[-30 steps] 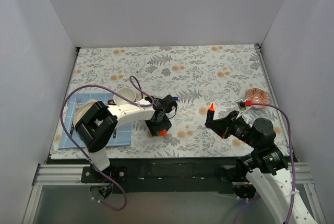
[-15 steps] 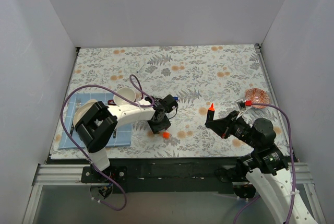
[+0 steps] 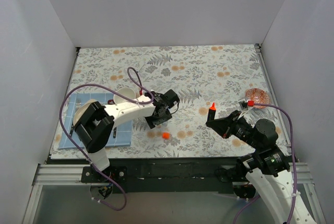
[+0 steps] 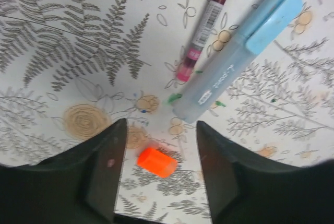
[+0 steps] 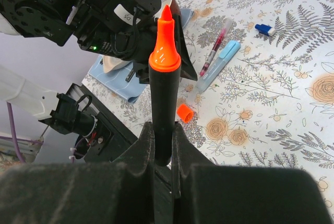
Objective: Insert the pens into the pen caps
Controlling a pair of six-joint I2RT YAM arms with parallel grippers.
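The bright orange cap (image 4: pixel 156 162) lies on its side on the table, free, between the fingers of my open left gripper (image 4: pixel 160 130), which hovers above it. In the top view the cap (image 3: pixel 165 135) is just in front of that gripper (image 3: pixel 158 119). The light blue pen (image 4: pixel 240 51) lies beyond the cap. My right gripper (image 5: pixel 163 130) is shut on the black pen (image 5: pixel 162 98), held upright with its orange-red end (image 3: pixel 211 110) up, to the right of the cap (image 5: pixel 183 113). The dark blue cap (image 5: pixel 265 30) lies farther back.
A slim dark red pen (image 4: pixel 206 25) lies beside the light blue pen. A blue cloth (image 3: pixel 119 135) with a plate and cutlery and a white cup (image 3: pixel 124 96) are at the left. A pink glass bowl (image 3: pixel 258 98) stands at the right edge.
My left gripper has lifted and drawn back from the orange cap, which now lies alone on the table. The right arm with the black pen has barely moved.
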